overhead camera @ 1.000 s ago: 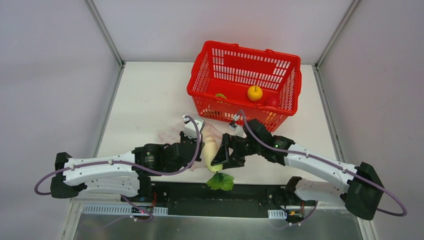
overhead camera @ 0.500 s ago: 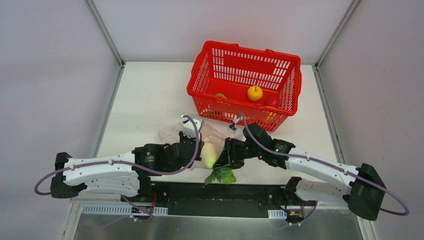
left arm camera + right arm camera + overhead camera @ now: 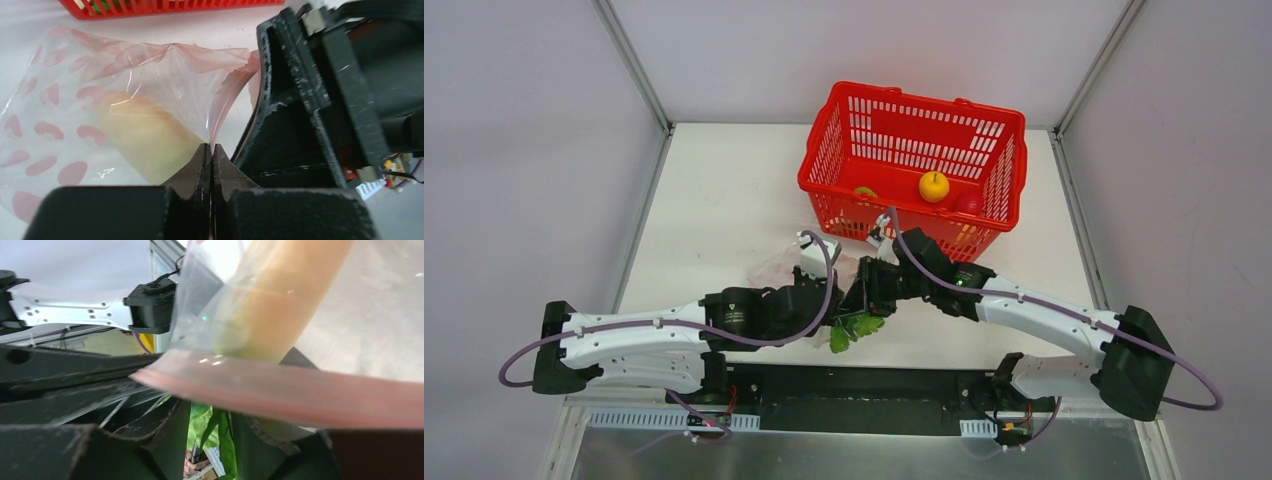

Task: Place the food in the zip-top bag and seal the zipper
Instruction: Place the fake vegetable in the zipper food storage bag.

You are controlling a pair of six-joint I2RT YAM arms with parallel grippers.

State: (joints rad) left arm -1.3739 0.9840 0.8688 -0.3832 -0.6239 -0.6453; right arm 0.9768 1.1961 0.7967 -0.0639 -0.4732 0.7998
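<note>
Near side of red basket point(image 3: 826, 150) | left pincer point(image 3: 211, 148) pinched shut on bag point(image 3: 165, 70) edge | right pincer point(image 3: 210, 425) narrowed onto radish point(image 3: 285, 300) at its leafy end | radish lies inside bag

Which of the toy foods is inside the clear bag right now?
The long pale radish, seen through the film of the zip-top bag. The yellow ball and red ball sit in the red basket.
</note>
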